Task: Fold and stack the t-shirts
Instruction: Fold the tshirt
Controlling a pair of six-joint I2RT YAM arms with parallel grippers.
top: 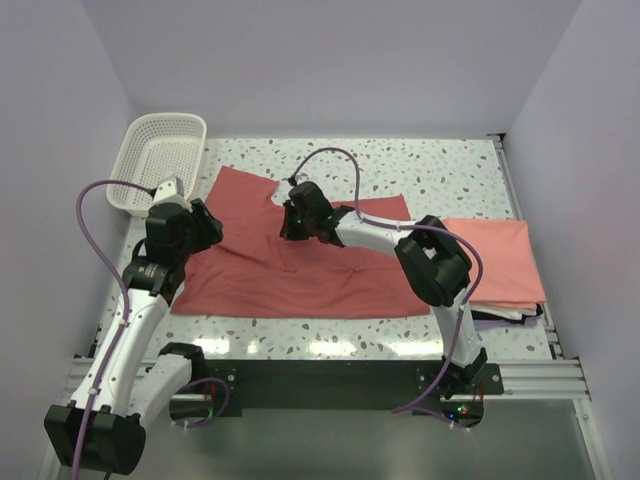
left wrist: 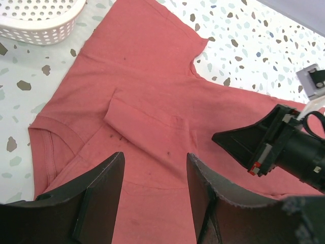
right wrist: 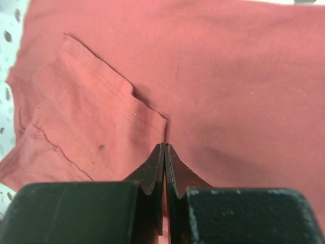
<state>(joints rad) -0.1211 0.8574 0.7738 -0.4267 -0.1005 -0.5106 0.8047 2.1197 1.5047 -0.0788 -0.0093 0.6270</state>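
A dusty red t-shirt [top: 290, 270] is spread flat at the middle of the bench [top: 420, 170], with its collar turned toward 9 o'clock. The left pincer [left wrist: 155, 168] is held released above the shirt's 9 o'clock side, with nothing between its parted fingers. The right pincer [right wrist: 165, 150] is clenched, its tips set against the cloth by a folded-in sleeve — whether any cloth is nipped cannot be told. A salmon pink t-shirt [top: 495, 260] is laid folded at 3 o'clock. Farthest off, at 10 o'clock, a white basket [top: 128, 165] is set.

Overhead and close wrist views, shared t-shirt [top: 290, 275]
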